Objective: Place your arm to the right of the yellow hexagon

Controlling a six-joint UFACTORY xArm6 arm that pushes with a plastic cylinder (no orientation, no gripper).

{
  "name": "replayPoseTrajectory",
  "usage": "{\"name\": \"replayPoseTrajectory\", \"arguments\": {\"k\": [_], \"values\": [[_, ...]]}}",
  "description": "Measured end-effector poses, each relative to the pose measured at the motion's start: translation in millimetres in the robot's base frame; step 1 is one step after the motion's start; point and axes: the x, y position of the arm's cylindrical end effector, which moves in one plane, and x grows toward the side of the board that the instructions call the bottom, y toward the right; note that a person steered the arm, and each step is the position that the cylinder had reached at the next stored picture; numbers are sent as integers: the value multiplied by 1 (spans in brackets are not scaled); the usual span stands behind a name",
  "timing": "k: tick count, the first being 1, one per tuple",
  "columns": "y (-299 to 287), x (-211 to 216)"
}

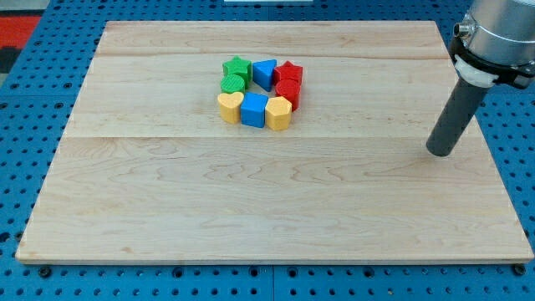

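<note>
The yellow hexagon [278, 113] sits at the lower right of a tight cluster of blocks near the board's upper middle. It touches a blue cube [253, 109] on its left and a red block [288, 91] above it. My tip [440, 153] rests on the board far to the view's right of the yellow hexagon and slightly lower, well apart from every block. The dark rod rises from it up to the arm at the view's top right corner.
The cluster also holds a yellow heart [230, 106], a green star [236, 67], a green round block [233, 83], a blue triangle [264, 73] and a red star [289, 73]. The wooden board [267, 209] lies on a blue pegboard; its right edge is close to my tip.
</note>
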Motion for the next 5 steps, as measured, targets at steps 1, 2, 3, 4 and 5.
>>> {"name": "replayPoseTrajectory", "arguments": {"k": [1, 2, 3, 4, 5], "values": [[0, 2], [45, 6], [65, -26], [23, -75], [-45, -98]]}}
